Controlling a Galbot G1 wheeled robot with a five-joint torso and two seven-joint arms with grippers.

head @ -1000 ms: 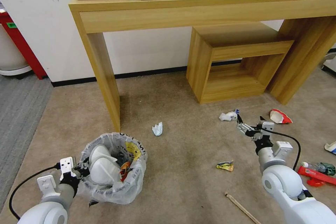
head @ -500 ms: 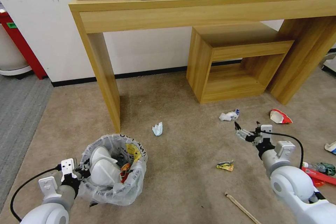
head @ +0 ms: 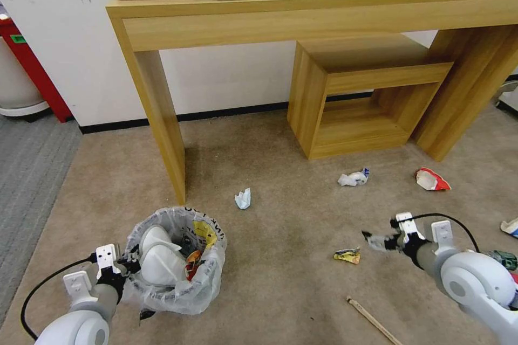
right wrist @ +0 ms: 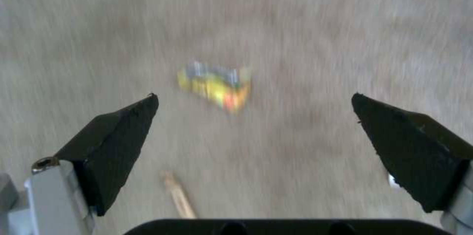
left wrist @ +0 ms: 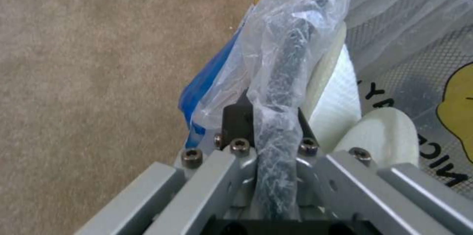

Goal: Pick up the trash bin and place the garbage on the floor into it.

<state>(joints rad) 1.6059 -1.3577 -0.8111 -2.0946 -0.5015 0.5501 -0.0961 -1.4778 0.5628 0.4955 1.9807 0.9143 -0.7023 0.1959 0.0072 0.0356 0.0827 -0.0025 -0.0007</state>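
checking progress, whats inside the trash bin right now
Inside the trash bin: two white slippers and a reddish scrap. Whatever lies beneath them is covered.

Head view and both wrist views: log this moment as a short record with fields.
left pincer: shut on the trash bin rim and bag
right pincer: open, empty, above the floor, aimed at the yellow wrapper
in bin: two white slippers, a reddish scrap
loose litter: white paper, crumpled paper, red-white cup, wooden stick
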